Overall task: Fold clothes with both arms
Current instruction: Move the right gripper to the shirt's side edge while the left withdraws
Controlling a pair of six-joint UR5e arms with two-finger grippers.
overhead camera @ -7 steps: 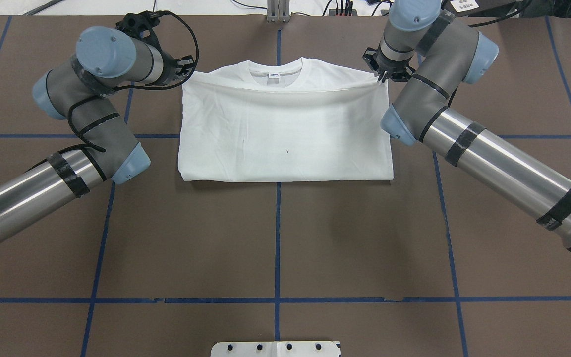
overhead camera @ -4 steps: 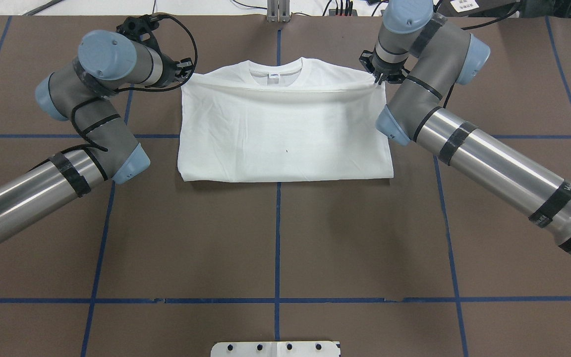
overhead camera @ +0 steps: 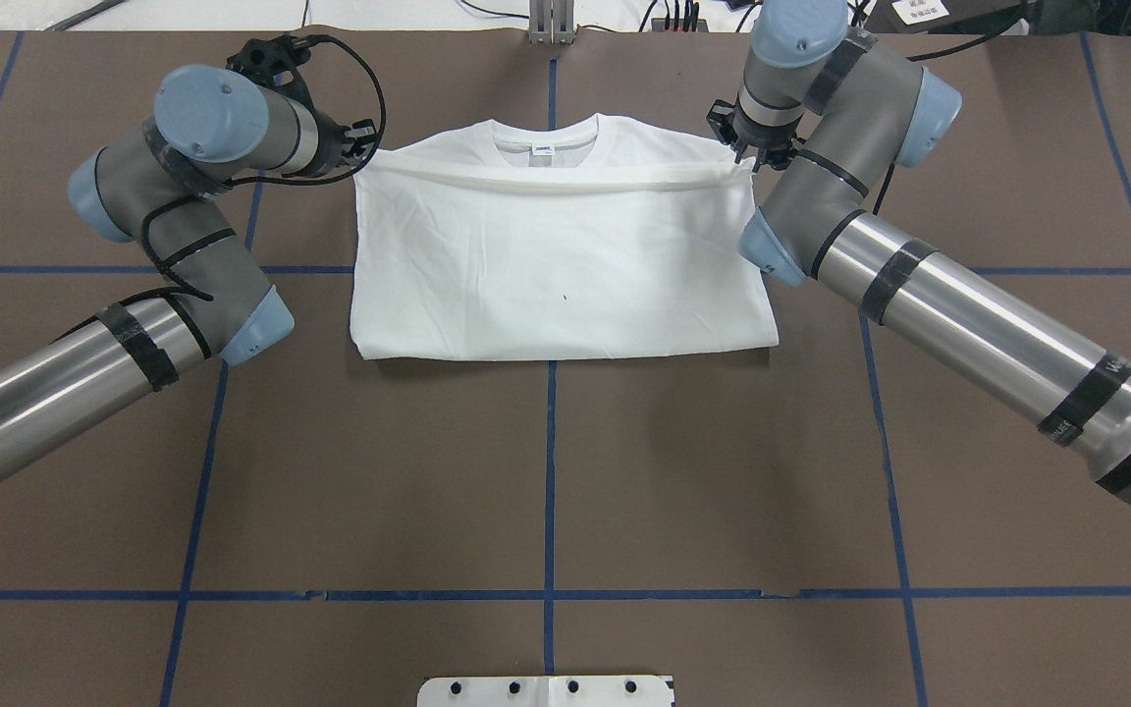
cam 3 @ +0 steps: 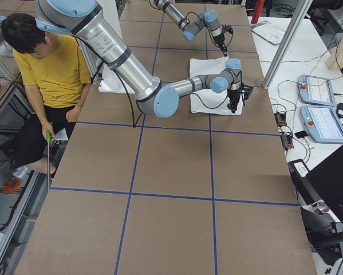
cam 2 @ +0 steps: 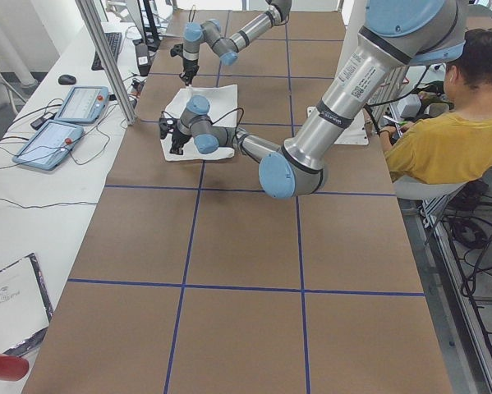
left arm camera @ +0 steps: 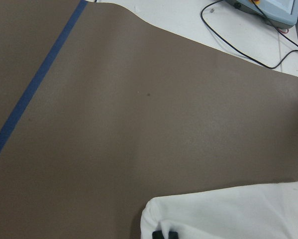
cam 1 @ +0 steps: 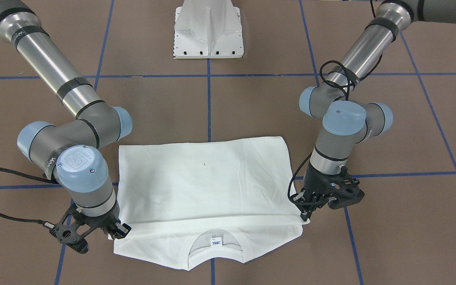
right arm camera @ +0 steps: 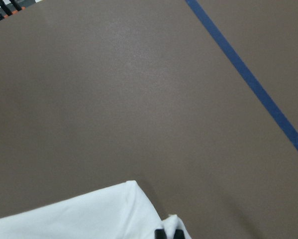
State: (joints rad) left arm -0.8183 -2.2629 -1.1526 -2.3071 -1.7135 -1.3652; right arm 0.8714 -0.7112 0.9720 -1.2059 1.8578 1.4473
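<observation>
White T-shirt [overhead camera: 565,265] lying flat on a brown table [overhead camera: 546,471] crossed by blue tape lines [overhead camera: 549,491], well apart from the robot's white base [cam 1: 208,29]. Folded across the middle, the lower half lying over the chest, its edge pulled into a straight band just below the ribbed collar [overhead camera: 556,130] and the small neck label [overhead camera: 545,150]. Left gripper [overhead camera: 359,147] at the left end of that band, fingers pinched together on the cloth corner. Right gripper [overhead camera: 750,160] at the right end, starting to open and release the corner, black fingertips [right arm camera: 160,234] slightly apart with white fabric bunched at them. Both arms bent at the elbow, reaching in from either side of the shirt. In the side views, a seated person in a yellow top [cam 2: 443,131] beside the table.
</observation>
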